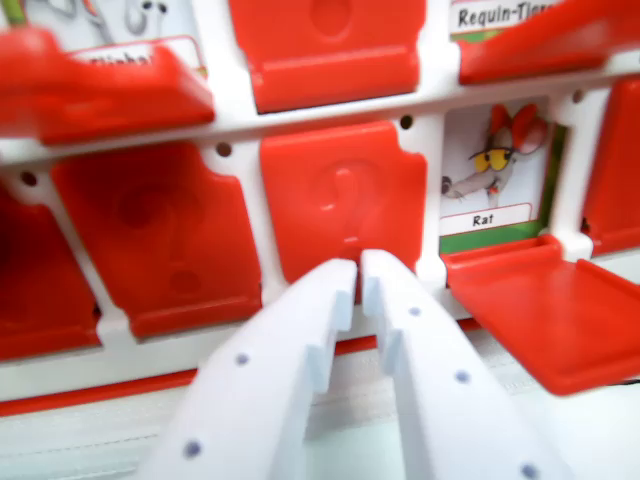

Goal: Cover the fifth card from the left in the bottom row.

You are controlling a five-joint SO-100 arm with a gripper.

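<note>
The white gripper (358, 268) rises from six o'clock in the wrist view, its two fingers (300, 330) pressed nearly together with only a thin slit between them – clenched, with nothing held. The tips sit at the bottom edge of a red flap (340, 200) bearing a raised question mark, which stands upright and covers its card at the picture's centre.

At three o'clock from that flap, just beside it, a card (497, 165) lies uncovered: a cartoon rat with the label "Rat" beneath. Its own red flap (540, 300) is folded down flat toward five o'clock, hinged at the card's lower edge.

At nine o'clock another red flap (155, 235) stands closed, blurred, and a further one shows partly at the left edge. The white frame (330, 115) runs between the rows. Above it, at twelve o'clock, a closed flap (330, 50) sits in the upper row – at one o'clock a card reading "Requin-Tigre" (495, 15) is partly visible, and at eleven o'clock a blurred red flap (100, 90) overlaps another card
</note>
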